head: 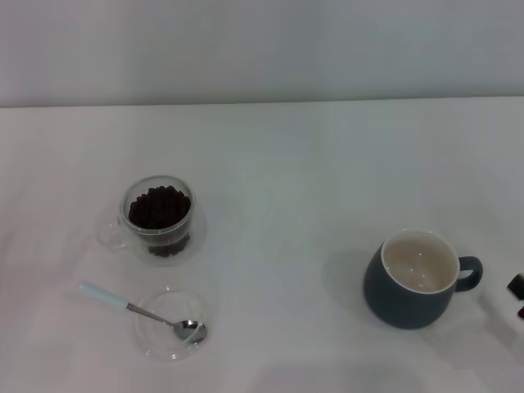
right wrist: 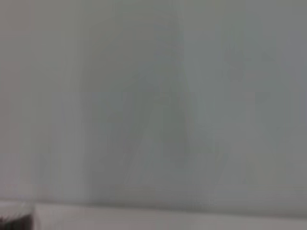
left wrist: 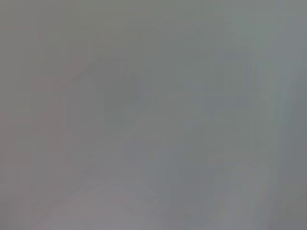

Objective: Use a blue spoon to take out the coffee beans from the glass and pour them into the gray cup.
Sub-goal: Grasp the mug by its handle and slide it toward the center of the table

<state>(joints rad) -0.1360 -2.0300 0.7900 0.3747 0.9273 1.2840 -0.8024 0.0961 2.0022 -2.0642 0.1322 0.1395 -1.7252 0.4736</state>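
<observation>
the double-walled glass [head: 158, 214] sat on the white table [head: 311, 164] at the robot's left, nearly full of coffee beans [head: 158, 206], its clear handle pointing outward to the left. just in front of it lay the blue spoon [head: 143, 311], bowl resting in a shallow clear glass dish [head: 168, 327] and pale handle sticking out over the rim toward the left. the gray cup [head: 413, 278] stood well apart on the right, empty, cream inside showing, loop handle to the right.

a dark bit at the right edge, beside the cup, was prob the right gripper [head: 517, 286]; couldn't tell how its jaws stood. left gripper wasn't visible anywhere. both wrist views showed nothing usable.

nothing had been started: spoon untouched, no beans moved.

risks, as i judged them:
- spoon handle lay low and tilted on the dish rim, so a pinch could slip or flip the dish.
- glass was brim-full and light, so digging in w/ the spoon could tip it or spill beans.
- long carry across to the cup meant beans could roll off the small bowl.
</observation>
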